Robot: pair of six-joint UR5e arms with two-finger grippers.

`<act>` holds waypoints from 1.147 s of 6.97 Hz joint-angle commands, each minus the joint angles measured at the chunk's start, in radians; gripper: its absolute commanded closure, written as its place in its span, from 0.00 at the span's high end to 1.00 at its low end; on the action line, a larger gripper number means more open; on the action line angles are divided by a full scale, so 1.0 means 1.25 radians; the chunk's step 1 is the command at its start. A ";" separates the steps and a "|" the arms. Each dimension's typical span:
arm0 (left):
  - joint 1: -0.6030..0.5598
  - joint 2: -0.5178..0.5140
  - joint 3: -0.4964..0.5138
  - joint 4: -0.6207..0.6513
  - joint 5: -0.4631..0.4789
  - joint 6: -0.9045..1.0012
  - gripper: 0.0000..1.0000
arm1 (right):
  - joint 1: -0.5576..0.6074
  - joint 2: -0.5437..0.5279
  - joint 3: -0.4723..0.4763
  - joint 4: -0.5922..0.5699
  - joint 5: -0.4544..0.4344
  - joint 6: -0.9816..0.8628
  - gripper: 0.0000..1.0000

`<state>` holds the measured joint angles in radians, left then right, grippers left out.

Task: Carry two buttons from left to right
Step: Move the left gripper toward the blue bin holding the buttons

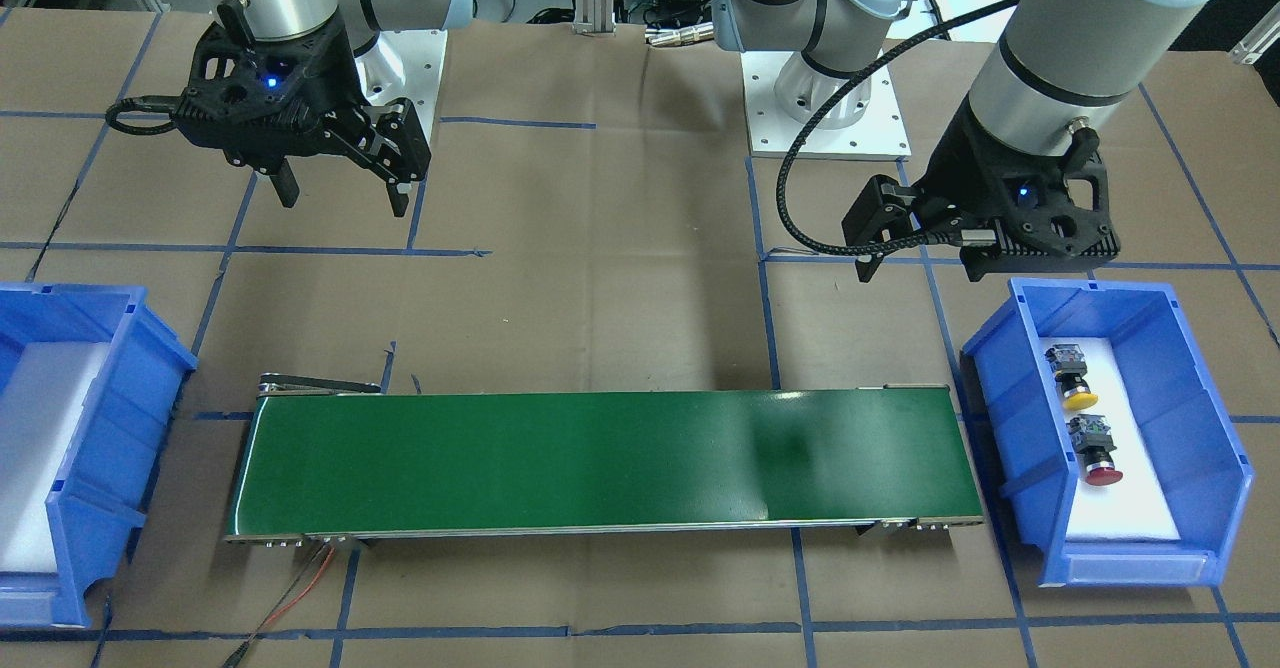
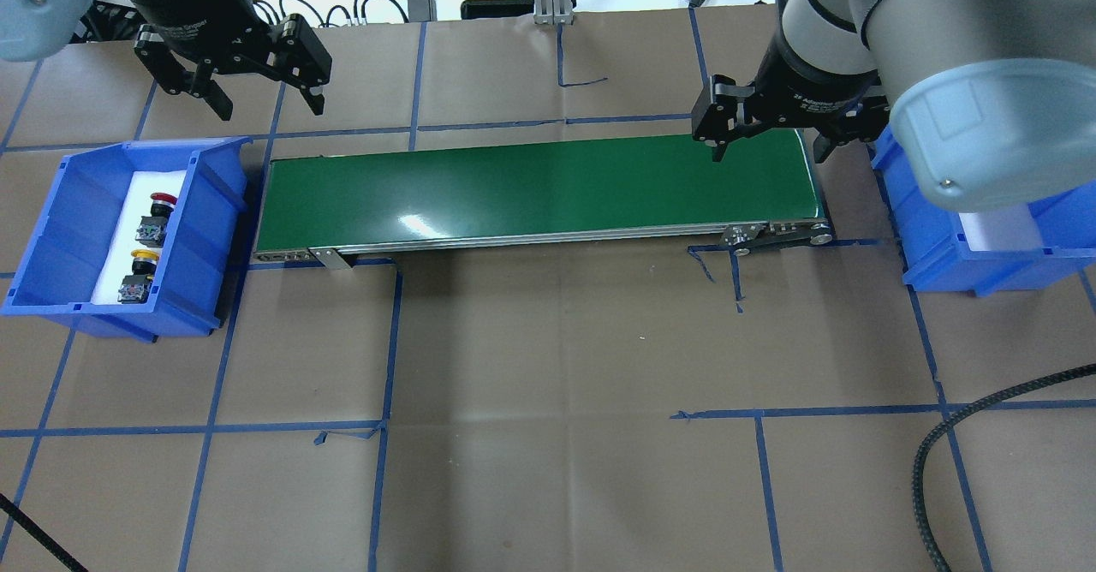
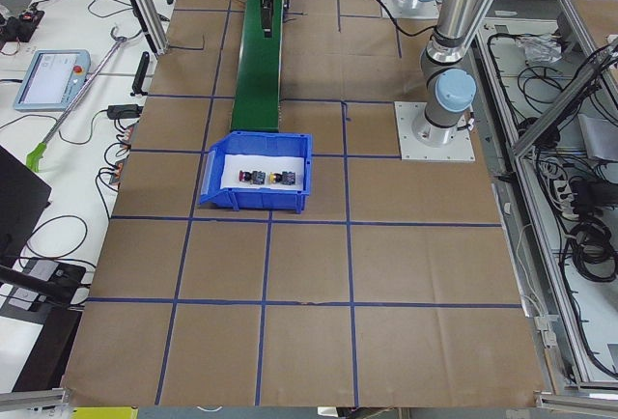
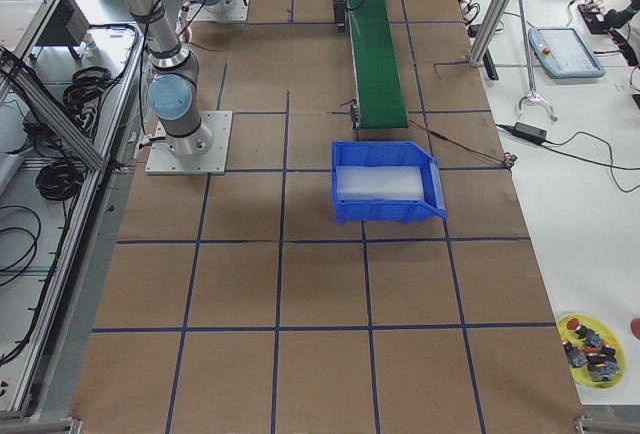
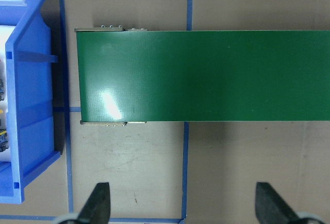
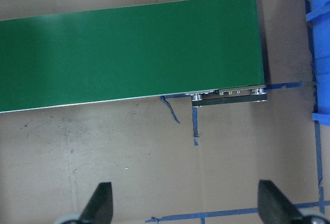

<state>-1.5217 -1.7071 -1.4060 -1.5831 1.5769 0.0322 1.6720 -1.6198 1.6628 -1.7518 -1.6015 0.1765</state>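
Observation:
Two buttons lie on white foam in the left blue bin (image 2: 51,238): one red-capped (image 2: 154,217) and one yellow-capped (image 2: 139,274). From across the table the yellow button (image 1: 1072,380) and the red button (image 1: 1095,453) lie side by side in that bin (image 1: 1200,418). My left gripper (image 2: 265,101) hangs open and empty beyond the bin's far corner, near the left end of the green conveyor belt (image 2: 531,187). Beside the belt's right end, my right gripper (image 2: 771,148) is open and empty. Both wrist views show widely spread fingers (image 5: 98,203) (image 6: 103,203) with nothing between them.
The right blue bin (image 1: 90,378) holds only white foam and stands past the belt's right end. The belt (image 1: 600,463) lies between the bins with nothing on it. A yellow plate (image 4: 590,344) with spare parts sits off the table's far corner. A black cable (image 2: 942,452) loops at front right.

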 commanded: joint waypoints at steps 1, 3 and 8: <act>0.000 0.000 0.001 0.000 -0.001 0.000 1.00 | 0.001 0.001 0.002 0.000 0.001 0.000 1.00; 0.000 0.000 -0.001 0.000 0.001 0.001 1.00 | 0.001 0.000 0.004 0.000 0.001 0.000 1.00; 0.021 -0.001 -0.013 0.002 0.004 0.024 1.00 | 0.006 0.001 0.007 0.001 0.000 0.000 1.00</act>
<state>-1.5094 -1.7081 -1.4200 -1.5805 1.5797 0.0486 1.6784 -1.6184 1.6704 -1.7504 -1.6013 0.1764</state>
